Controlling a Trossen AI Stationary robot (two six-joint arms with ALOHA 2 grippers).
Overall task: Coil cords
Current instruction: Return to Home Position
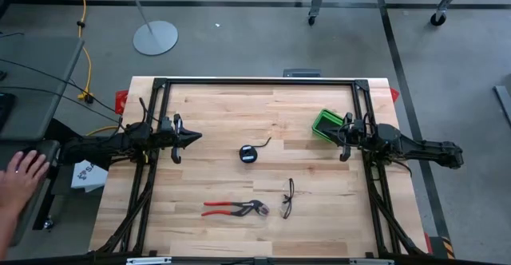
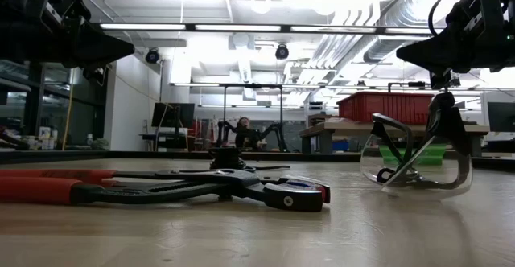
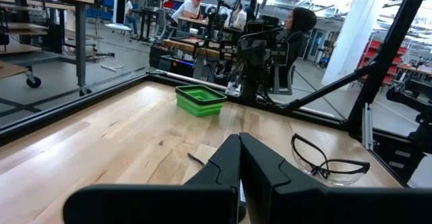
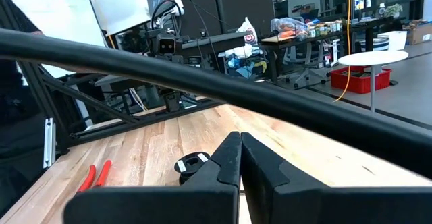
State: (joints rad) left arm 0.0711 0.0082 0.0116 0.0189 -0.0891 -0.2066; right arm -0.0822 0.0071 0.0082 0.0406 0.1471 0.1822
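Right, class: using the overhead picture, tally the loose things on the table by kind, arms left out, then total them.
Spool: 1
Cord: 1
Pliers: 1
Safety glasses: 1
Green bin: 1
Total: 5

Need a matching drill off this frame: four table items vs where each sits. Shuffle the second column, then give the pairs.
1. black spool
2. red-handled pliers
3. safety glasses
4. green bin

A. beside the right end effector
B. table centre
C. just left of the glasses
D. just right of the pliers

Pairs: 1-B, 2-C, 3-D, 4-A
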